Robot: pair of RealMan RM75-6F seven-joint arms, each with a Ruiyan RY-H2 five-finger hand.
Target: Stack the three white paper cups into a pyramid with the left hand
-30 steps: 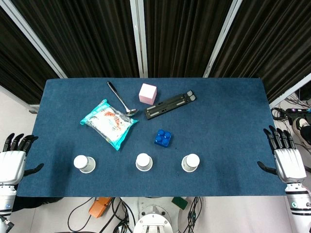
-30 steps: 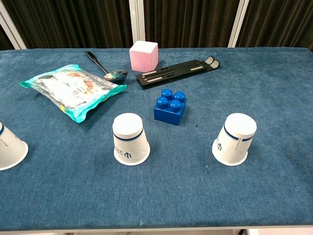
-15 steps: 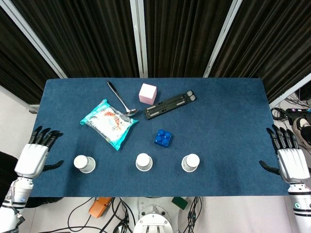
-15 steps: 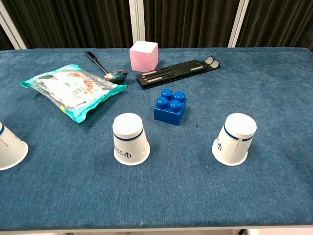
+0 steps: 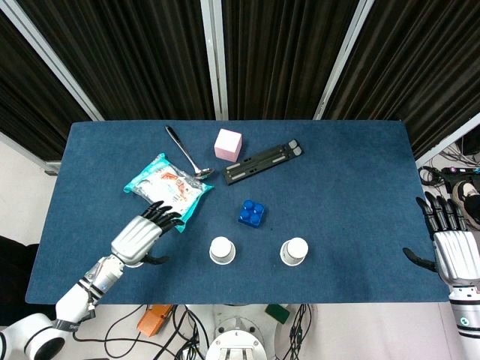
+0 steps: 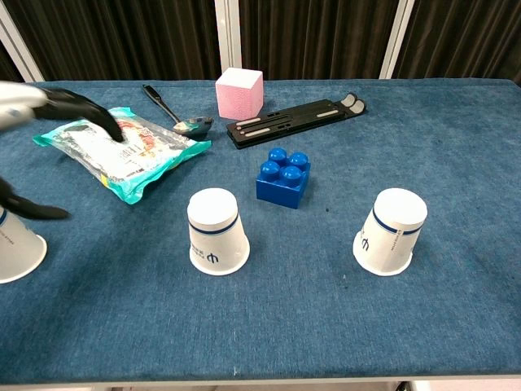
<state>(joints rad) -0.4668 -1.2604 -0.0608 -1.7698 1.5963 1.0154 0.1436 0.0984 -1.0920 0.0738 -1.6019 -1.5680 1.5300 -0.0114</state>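
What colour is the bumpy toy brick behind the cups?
The toy brick is bright blue, clearest in the chest view.

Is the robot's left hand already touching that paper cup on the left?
Cannot tell. In the head view the left hand covers the left cup; the chest view shows its fingers spread above the cup, but neither contact nor gap shows plainly.

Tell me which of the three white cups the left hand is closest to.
The leftmost cup: the left hand hovers right above it, hiding it from the head view. The middle cup and right cup stand uncovered.
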